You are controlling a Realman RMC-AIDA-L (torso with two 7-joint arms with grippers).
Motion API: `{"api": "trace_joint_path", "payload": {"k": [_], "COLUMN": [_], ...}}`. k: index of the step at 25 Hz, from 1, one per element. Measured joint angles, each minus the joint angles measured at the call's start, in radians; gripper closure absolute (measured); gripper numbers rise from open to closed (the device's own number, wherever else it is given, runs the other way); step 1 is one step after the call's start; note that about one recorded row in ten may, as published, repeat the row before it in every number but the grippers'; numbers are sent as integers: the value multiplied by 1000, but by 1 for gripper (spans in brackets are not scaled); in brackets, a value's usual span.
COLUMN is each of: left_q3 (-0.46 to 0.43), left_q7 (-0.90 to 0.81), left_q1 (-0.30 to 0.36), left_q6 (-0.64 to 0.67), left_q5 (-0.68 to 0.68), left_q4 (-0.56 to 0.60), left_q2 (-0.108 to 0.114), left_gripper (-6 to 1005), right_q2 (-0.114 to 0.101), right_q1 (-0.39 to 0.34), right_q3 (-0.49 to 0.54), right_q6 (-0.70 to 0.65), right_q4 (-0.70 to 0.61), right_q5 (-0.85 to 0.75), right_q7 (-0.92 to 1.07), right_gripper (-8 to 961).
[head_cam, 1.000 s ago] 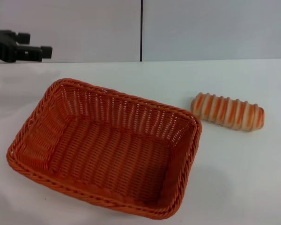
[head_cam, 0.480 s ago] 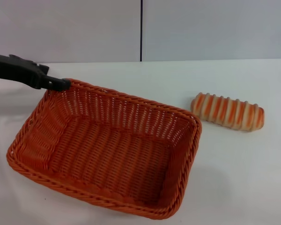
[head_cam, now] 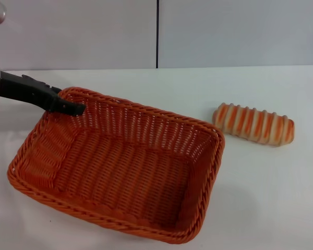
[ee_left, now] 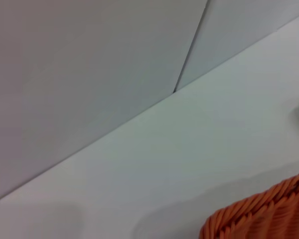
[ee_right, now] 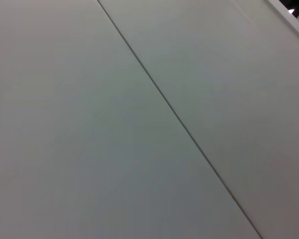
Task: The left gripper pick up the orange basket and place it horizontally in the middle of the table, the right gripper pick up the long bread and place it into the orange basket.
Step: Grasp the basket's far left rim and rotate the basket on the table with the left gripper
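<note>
The orange basket [head_cam: 120, 161] lies skewed on the white table [head_cam: 261, 198], filling the left and middle of the head view. My left gripper [head_cam: 73, 108] reaches in from the left, and its black tip sits at the basket's far left corner, just over the braided rim. The left wrist view shows only a corner of the orange basket [ee_left: 261, 214] on the table [ee_left: 189, 149]. The long bread [head_cam: 253, 124], cream with orange stripes, lies on the table to the right of the basket, a short gap away. My right gripper is out of view; its wrist camera shows only wall.
A grey panelled wall [head_cam: 224, 31] with a dark vertical seam stands behind the table's far edge. Bare white tabletop stretches to the right of the basket and in front of the bread.
My left gripper has come down and to the right, from above the table's far left to the basket's far left corner. Basket and bread have not moved.
</note>
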Motion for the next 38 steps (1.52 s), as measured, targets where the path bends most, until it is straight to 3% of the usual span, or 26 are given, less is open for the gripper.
{"api": "trace_joint_path", "payload": {"k": [12, 16, 25, 31, 38], "left_q3": [61, 56, 56, 49, -38], "left_q7": [-2, -3, -4, -64, -208], "left_q1": [-6, -6, -5, 1, 1], "left_q6": [-11, -14, -24, -32, -8], "left_q5": [11, -3, -5, -26, -65], "left_q4": [-4, 6, -1, 5, 7], "left_q2": [-2, -3, -4, -4, 1], "left_gripper": [306, 548, 764, 776, 792], "right_q2": [-1, 0, 0, -1, -1], "right_q1": [0, 0, -1, 0, 1], "right_q3": [5, 4, 5, 6, 7], "right_q6": [0, 0, 2, 26, 28], "right_q4": [3, 3, 3, 0, -1], "right_q5": [0, 0, 0, 0, 0], "right_q7": [0, 0, 9, 25, 26], "right_gripper": [222, 222, 223, 224, 224]}}
